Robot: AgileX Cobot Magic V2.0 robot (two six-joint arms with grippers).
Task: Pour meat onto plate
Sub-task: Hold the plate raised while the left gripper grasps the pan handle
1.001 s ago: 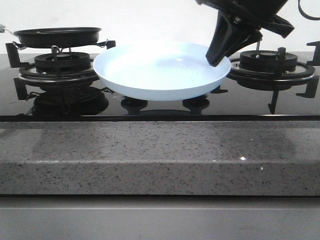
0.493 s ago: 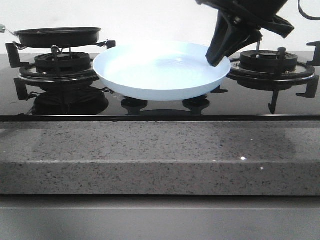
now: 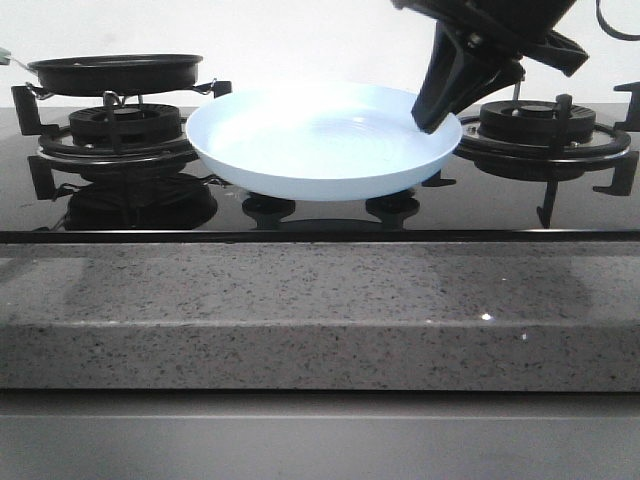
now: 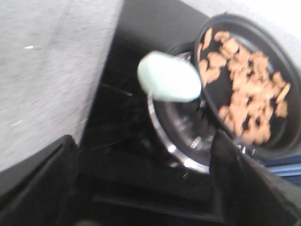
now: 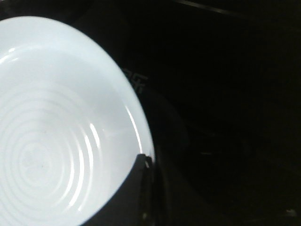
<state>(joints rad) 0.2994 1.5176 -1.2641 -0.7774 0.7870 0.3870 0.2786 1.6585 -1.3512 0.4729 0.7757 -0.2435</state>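
Note:
The pale blue-white plate (image 3: pixel 320 140) is held tilted over the black glass hob between the two burners. My right gripper (image 3: pixel 428 124) is shut on its right rim, and the right wrist view shows a finger (image 5: pixel 141 188) over the rim of the plate (image 5: pixel 51 132). The plate is empty. The meat (image 4: pixel 244 89) lies as many small orange-brown chunks in the black frying pan (image 4: pixel 221 28), which stands on the left burner (image 3: pixel 115 70). My left gripper (image 4: pixel 141 188) is open, its fingers wide apart, short of the pan's pale green handle (image 4: pixel 169 77).
The right burner grate (image 3: pixel 545 130) stands just behind my right gripper. The hob knobs (image 3: pixel 268 208) are under the plate. A grey speckled counter edge (image 3: pixel 320 310) runs along the front. The left burner's grate (image 3: pixel 110 135) is under the pan.

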